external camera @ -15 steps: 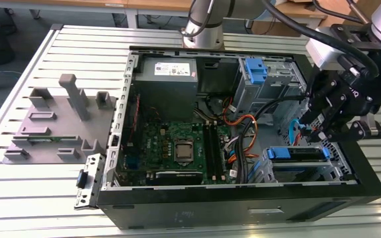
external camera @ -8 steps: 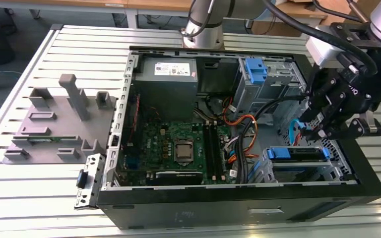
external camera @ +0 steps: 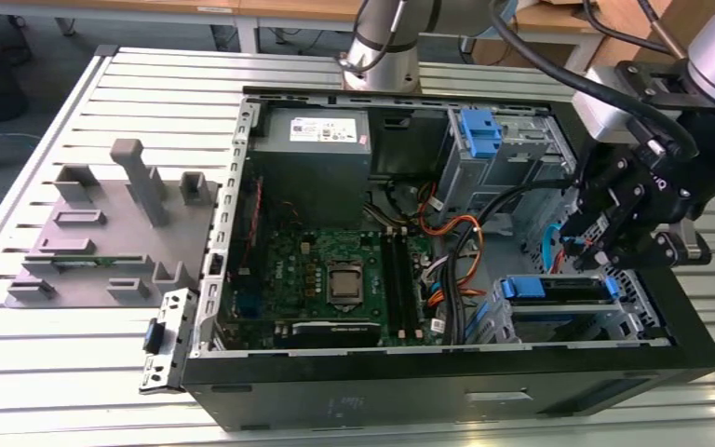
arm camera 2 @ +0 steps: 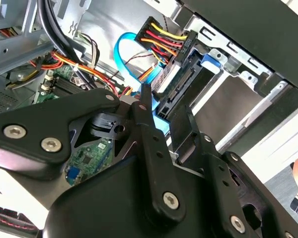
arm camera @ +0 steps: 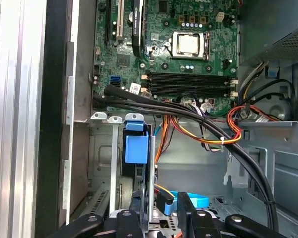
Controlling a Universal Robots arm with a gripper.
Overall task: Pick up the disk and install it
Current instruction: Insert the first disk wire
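Disk at drive cage

We find the disk (external camera: 560,289) seated in the drive cage (external camera: 544,326) of the computer case (external camera: 457,391), the gripper (external camera: 603,263) close over it. Jaws clamped or released: we cannot tell. Orange and black cables (external camera: 457,226) crowd beside it. The power supply (external camera: 317,158) carries a white label (external camera: 317,130). The case lies on a slotted bench (external camera: 34,372) beside a grey fixture (external camera: 109,223).
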